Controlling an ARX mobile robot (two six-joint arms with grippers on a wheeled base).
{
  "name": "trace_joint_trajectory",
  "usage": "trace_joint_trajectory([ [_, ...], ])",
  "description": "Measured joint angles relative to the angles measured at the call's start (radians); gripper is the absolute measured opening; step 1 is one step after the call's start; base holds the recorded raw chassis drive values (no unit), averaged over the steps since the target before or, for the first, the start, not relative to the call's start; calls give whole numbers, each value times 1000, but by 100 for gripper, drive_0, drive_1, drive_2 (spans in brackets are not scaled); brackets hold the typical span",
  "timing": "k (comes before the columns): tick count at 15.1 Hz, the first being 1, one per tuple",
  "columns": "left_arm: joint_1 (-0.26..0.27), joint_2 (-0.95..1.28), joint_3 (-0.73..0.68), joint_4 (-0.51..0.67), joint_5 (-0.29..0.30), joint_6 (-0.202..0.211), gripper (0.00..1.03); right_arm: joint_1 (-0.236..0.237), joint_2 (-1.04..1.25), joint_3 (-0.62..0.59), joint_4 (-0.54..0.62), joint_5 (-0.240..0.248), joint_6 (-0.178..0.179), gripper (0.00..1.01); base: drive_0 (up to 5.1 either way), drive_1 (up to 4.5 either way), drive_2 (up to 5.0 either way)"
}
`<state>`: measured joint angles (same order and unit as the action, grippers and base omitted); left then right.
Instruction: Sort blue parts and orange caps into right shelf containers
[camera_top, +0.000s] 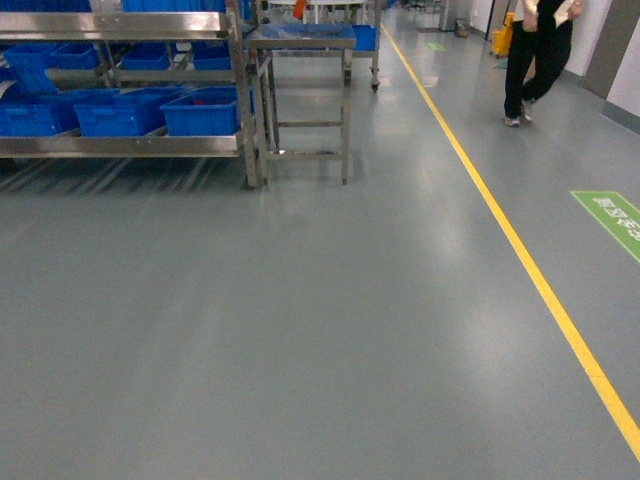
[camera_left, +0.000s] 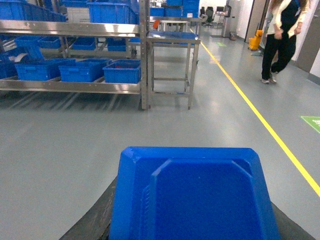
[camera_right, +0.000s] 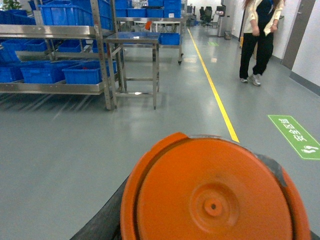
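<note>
Blue part (camera_left: 195, 200) fills left wrist view; orange cap (camera_right: 215, 192) fills right wrist view. Tool states: cannot tell. Blue crates (camera_top: 200, 110) sit on shelf (camera_top: 120, 145), far left.

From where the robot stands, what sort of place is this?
Most likely a factory or warehouse floor. Steel shelving holds rows of blue plastic crates, a yellow lane line runs along the grey floor, and a green floor marking lies beside it. A person walks past.
</note>
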<state>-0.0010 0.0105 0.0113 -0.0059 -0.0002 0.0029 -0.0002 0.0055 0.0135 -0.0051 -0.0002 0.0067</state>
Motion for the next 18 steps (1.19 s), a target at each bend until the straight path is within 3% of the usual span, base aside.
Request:
trace_joint_trajectory([
  [18, 0, 0, 0, -2, 0, 0, 41, 0, 0, 0, -5, 0, 0, 44, -1, 430, -431],
])
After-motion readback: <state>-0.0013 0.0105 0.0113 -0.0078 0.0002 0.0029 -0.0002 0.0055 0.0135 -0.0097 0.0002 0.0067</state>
